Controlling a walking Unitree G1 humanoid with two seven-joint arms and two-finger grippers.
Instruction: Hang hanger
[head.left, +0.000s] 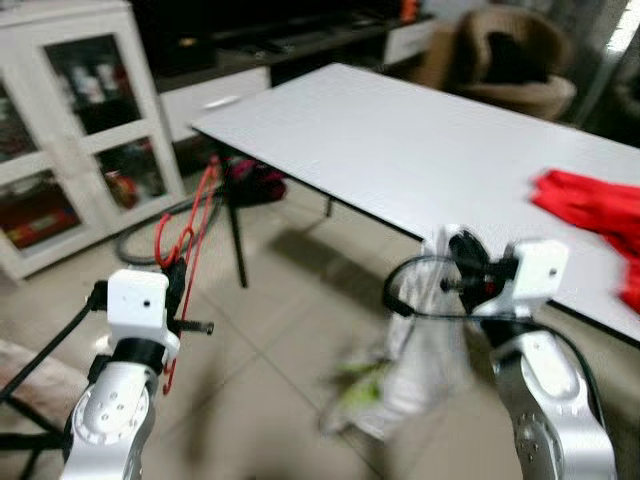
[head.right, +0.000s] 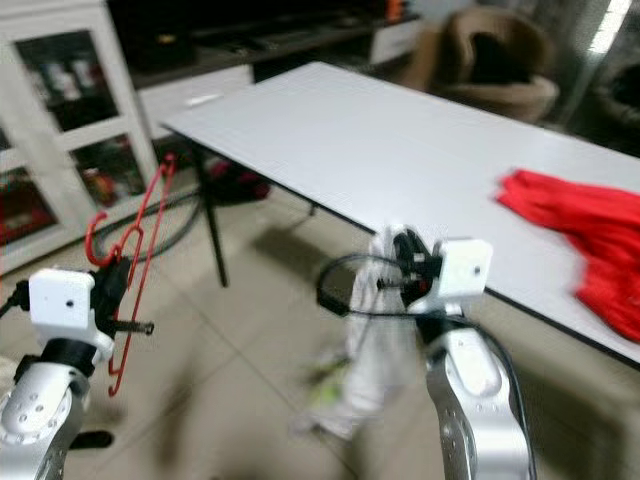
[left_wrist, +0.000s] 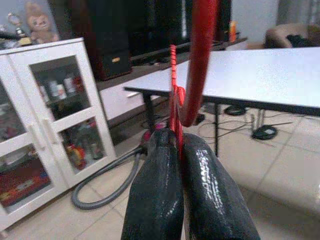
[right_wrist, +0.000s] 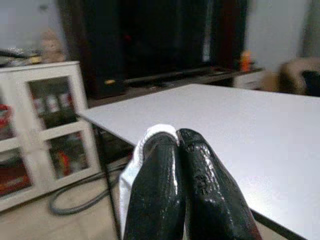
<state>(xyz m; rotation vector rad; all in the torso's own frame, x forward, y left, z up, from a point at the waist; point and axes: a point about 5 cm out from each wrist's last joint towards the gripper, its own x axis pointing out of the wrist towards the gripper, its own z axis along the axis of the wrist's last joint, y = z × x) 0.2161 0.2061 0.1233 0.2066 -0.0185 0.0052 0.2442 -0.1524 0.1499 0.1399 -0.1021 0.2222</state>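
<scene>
Beside the white table (head.left: 400, 150), left gripper (left_wrist: 180, 150) is clamped on the red hanger (head.left: 190, 235); right gripper (right_wrist: 177, 142) is closed on white cloth (head.left: 425, 350). Advisable: keep the hook upright, unsnagged, until a rail is located.

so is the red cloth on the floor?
No, the red cloth lies on the white table, toward the robot's right side of its top.

This is a home living room: a white glass-door cabinet (head.left: 75, 130), a brown armchair (head.left: 505, 55), a white counter (head.left: 420, 150) and a tiled floor (head.left: 270, 380).
</scene>
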